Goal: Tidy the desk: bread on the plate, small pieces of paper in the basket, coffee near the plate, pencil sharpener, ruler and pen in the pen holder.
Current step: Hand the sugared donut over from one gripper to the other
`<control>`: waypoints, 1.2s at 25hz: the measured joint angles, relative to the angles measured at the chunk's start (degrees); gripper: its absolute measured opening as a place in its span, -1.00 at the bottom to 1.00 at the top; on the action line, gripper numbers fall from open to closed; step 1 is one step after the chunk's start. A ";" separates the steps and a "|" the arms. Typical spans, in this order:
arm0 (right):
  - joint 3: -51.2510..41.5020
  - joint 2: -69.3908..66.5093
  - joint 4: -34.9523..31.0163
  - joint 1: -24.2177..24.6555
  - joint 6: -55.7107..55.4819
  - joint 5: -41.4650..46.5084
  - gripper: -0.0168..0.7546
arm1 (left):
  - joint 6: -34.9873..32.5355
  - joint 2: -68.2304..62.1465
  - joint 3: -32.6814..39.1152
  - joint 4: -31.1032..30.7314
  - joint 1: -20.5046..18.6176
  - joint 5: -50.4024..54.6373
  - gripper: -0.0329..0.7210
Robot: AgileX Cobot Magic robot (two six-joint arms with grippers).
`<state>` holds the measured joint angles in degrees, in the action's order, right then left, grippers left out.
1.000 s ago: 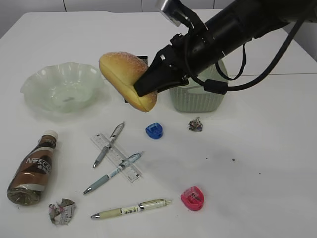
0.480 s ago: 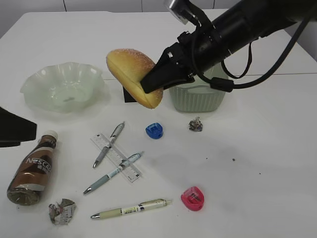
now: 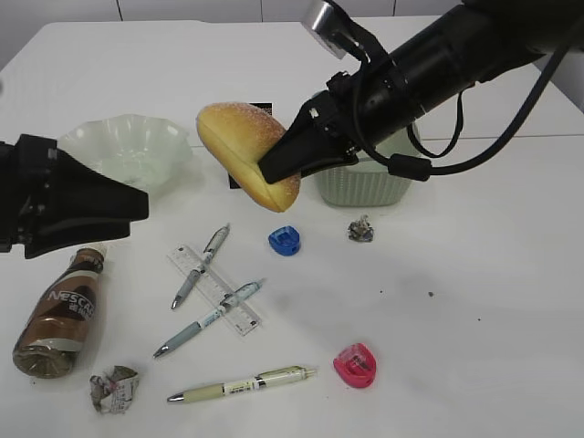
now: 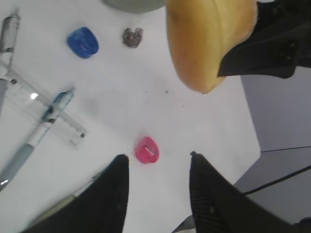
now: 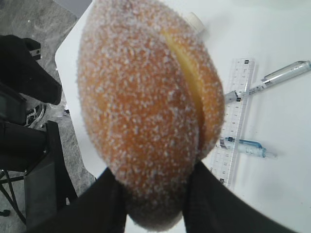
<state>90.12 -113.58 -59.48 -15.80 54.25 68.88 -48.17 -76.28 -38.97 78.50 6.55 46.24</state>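
Up in the air, beside the basket: the bread hung over the desk, held up by the right gripper, between the plate and the basket.
Right gripper: its two black fingers were squeezed on the lower end of the bread, one on each side.
Left gripper: its jaws stood apart with nothing in them, over the desk near the pink pencil sharpener.
How the bread may handle: it looked soft and light, so a hard squeeze could squash it. It seemed safest to hold it gently across the middle.
Slippery or not: the sugary dust on top could make it slide a bit, I think.
How the bread looked: an oval bun, golden-brown, with white dust all over the top and a pale yellow split down one side.
Where it should go: the plate was see-through pale green with a wavy rim, and it had no bread on it yet.
Still on the desk: the coffee lay on its side, near the ruler.
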 joint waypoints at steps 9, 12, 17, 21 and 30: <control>0.00 0.00 -0.34 0.00 0.22 0.00 -0.37 | -2.00 -5.65 -8.78 4.61 0.00 7.35 -0.08; 0.00 0.00 -0.34 0.00 0.22 0.00 -0.37 | -2.00 -6.60 -9.21 6.22 0.00 7.57 0.01; 0.00 0.00 -1.24 0.00 0.22 0.00 -0.37 | -2.66 -7.22 -9.33 8.17 0.00 5.04 0.23; 0.00 0.00 -1.85 0.00 -0.04 0.00 -0.37 | -5.22 -10.94 -10.56 11.09 0.00 5.92 0.42; 0.00 0.00 -1.85 0.00 -0.85 0.00 -0.37 | -9.32 -18.36 -15.58 17.17 0.00 8.46 0.64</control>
<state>90.12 -113.58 -61.32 -15.80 53.41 68.88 -57.49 -94.64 -54.55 95.67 6.55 54.71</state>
